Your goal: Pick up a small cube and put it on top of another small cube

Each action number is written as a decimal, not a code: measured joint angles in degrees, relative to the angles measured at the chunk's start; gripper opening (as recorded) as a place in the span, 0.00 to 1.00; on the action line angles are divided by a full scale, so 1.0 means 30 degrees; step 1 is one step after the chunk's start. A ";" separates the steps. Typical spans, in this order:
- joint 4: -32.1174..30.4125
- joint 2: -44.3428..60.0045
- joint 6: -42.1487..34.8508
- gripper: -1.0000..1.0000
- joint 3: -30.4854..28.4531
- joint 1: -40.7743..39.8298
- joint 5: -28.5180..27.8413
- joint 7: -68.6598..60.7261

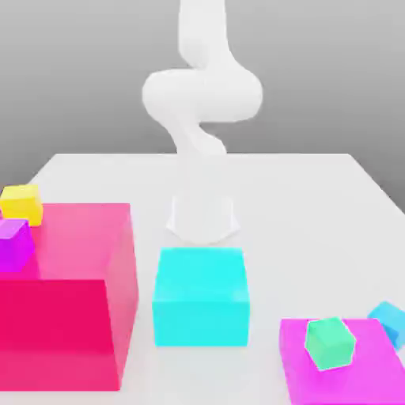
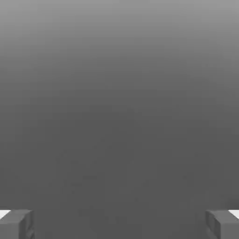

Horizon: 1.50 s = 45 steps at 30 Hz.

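Task at outset: gripper (image 2: 119,224) spread and empty, small sky-blue cube (image 1: 389,323) untouched beside magenta slab (image 1: 300,372) bearing green cube (image 1: 330,343); grasp, lift, stacking all pending.

The small cube (image 1: 390,321) beside the magenta slab (image 1: 340,380) has plain matt sky-blue faces. The counter (image 1: 316,206) is smooth matt white. The arm (image 1: 202,95) looks smooth, softly glossy white.

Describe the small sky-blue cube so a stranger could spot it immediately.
Start at the flat magenta slab at the exterior view's lower right. The small sky-blue cube sits at its far right corner. Its neighbour on the slab, the small green cube, differs in colour.
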 joint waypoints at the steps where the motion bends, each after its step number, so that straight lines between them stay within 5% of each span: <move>1: -0.0084 0.0583 0.0220 0.50 0.0322 0.0003 0.0258 0.0695; 13: -0.1021 0.6928 0.2674 0.50 0.4782 -0.0029 0.1728 0.9447; 24: -0.1923 1.3143 0.5060 0.50 0.8447 0.0830 -0.0845 2.0205; 31: -0.2351 1.6811 0.6186 0.50 0.8168 0.2977 -0.3797 2.7174; 38: -0.1970 2.1888 0.8933 0.50 0.5069 0.6780 -0.7519 3.3128; 39: -0.1861 2.2361 0.9297 0.00 0.4686 0.7096 -0.7843 3.3393; 45: -0.1803 2.2598 0.9517 0.00 0.4490 0.7261 -0.7997 3.3518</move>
